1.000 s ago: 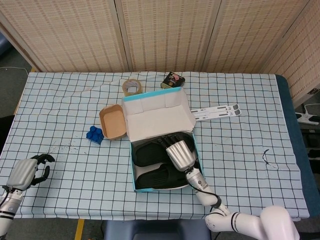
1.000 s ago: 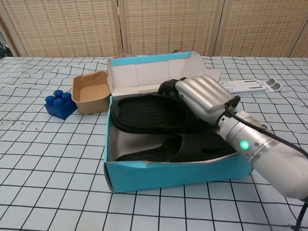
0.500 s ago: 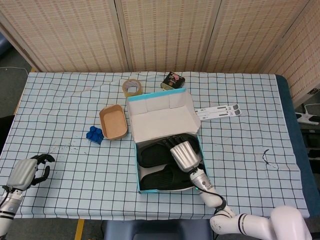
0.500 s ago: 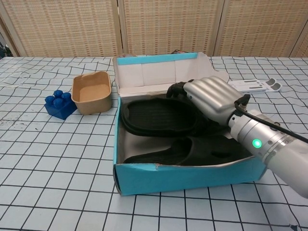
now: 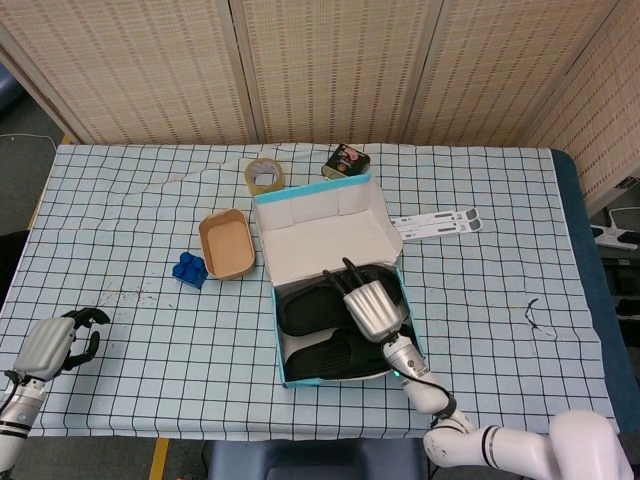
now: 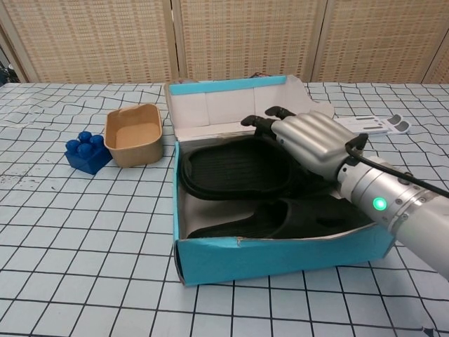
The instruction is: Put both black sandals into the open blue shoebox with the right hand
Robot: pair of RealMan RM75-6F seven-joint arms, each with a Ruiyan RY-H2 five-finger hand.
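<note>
At the far left of the head view, the left hand [image 5: 55, 343] hovered above the bench [image 5: 150, 340] near its front corner, its fingers curled inward around nothing, well apart from everything else. Further right stood a blue toy brick [image 6: 87, 152] and, just beside it, a small tan tray [image 6: 133, 134].

In the middle sat the open blue shoebox [image 6: 273, 256], its lid flap standing up at the back. Both black sandals lay inside it — the rear sandal [image 6: 231, 168] footbed-up near the lid, the front sandal [image 6: 280, 217] along the box's near wall. Judging from that, the main work looked done: neither sandal remained out on the bench.

The right hand [image 6: 312, 144] hovered over the right end of the box, above the rear sandal. Its fingers [image 6: 263, 119] were spread and extended, gripping nothing that the views showed, though whether the palm touched the sandal could not be told. What seemed left was only to lift that hand clear of the box.
</note>
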